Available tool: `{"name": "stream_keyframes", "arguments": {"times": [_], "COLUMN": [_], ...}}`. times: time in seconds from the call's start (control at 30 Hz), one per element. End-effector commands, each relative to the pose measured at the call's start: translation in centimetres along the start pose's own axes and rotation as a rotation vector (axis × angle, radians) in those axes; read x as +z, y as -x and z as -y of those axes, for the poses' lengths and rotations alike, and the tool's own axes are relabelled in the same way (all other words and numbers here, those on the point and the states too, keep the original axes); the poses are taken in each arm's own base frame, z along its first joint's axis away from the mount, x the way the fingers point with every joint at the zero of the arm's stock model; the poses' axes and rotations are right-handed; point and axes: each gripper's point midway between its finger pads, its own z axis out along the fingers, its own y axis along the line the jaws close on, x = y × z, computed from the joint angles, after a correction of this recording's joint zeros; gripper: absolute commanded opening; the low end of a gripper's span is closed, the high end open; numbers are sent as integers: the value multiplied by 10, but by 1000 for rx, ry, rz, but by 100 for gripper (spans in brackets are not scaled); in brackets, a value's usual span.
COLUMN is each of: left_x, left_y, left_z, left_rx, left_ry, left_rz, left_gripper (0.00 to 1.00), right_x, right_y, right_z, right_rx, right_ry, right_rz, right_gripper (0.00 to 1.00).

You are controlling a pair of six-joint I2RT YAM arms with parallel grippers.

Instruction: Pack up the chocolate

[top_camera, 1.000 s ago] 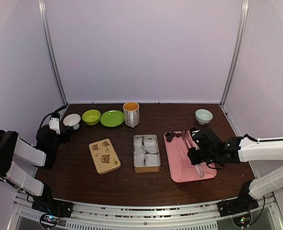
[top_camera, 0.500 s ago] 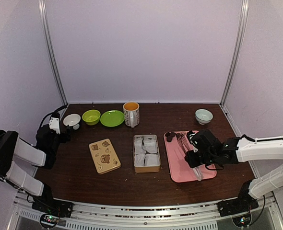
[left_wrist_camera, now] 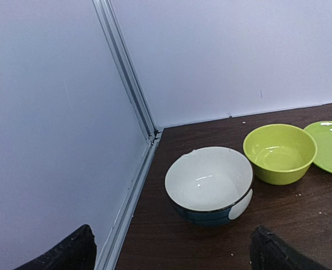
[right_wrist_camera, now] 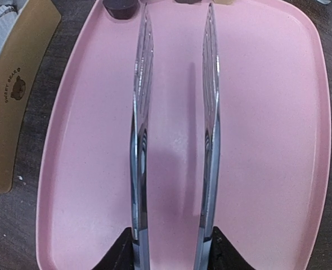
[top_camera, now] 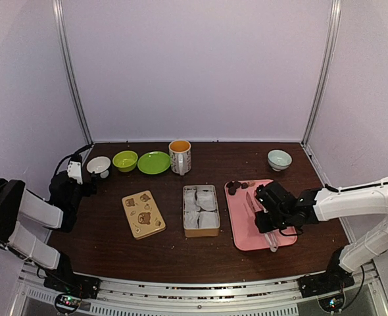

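Two things have changed in the last second. The right end effector, gripping the metal tongs by their rear end, has come down toward the pink tray and eased its squeeze, so the blades now stand apart, tips just short of the chocolate at the tray's far corner. That suggests lining up a pick for the open tin beside the tray, while the left end effector hangs wide open and empty near the white bowl.
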Motion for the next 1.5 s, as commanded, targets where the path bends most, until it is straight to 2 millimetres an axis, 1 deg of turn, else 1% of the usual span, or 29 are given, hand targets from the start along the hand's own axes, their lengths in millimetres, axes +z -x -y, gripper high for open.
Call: {"name": "stream_keyframes", "arguments": {"times": [0.0,0.1,0.17,0.27,0.4,0.47,0.57,0.67,0.77,0.83,0.97,1.07,1.2,1.33,1.47], "left_x": [4,4,4,4,4,4,4,4,4,4,4,4,4,4,4], "left_y": [18,18,18,18,18,18,18,18,18,19,18,19,18,18,18], "left_z": [-4,-4,-4,-4,-4,-4,-4,-4,-4,-4,-4,-4,-4,-4,-4], "left_rx": [-22,-22,-22,-22,-23,-22,-22,-22,-22,-22,-22,-22,-23,-22,-22], "left_ry": [9,9,8,9,8,8,9,9,8,8,8,9,8,9,9], "left_rz": [63,64,64,63,63,62,64,64,63,65,64,64,64,63,63], "left_gripper": [98,98,98,98,98,98,98,98,98,98,98,98,98,98,98], "right_x": [-4,-11,-18,-27,-33,-33,-28,-22,-20,-22,-31,-31,-19,-5,11], "right_y": [22,29,35,45,55,57,57,52,50,51,58,63,69,73,80], "right_z": [-4,-28,-39,-41,-27,-20,-17,-14,-21,-22,-12,-5,0,15,17], "right_rx": [55,105,144,167,191,210,224,228,227,232,227,221,225,219,201], "right_ry": [-42,71,134,148,60,27,13,3,62,83,62,48,75,33,25], "right_rz": [-6,-31,-23,-9,21,42,60,66,84,108,139,143,132,122,99], "right_gripper": [41,42,43,43,44,43,45,44,43,43,43,45,46,46,45]}}
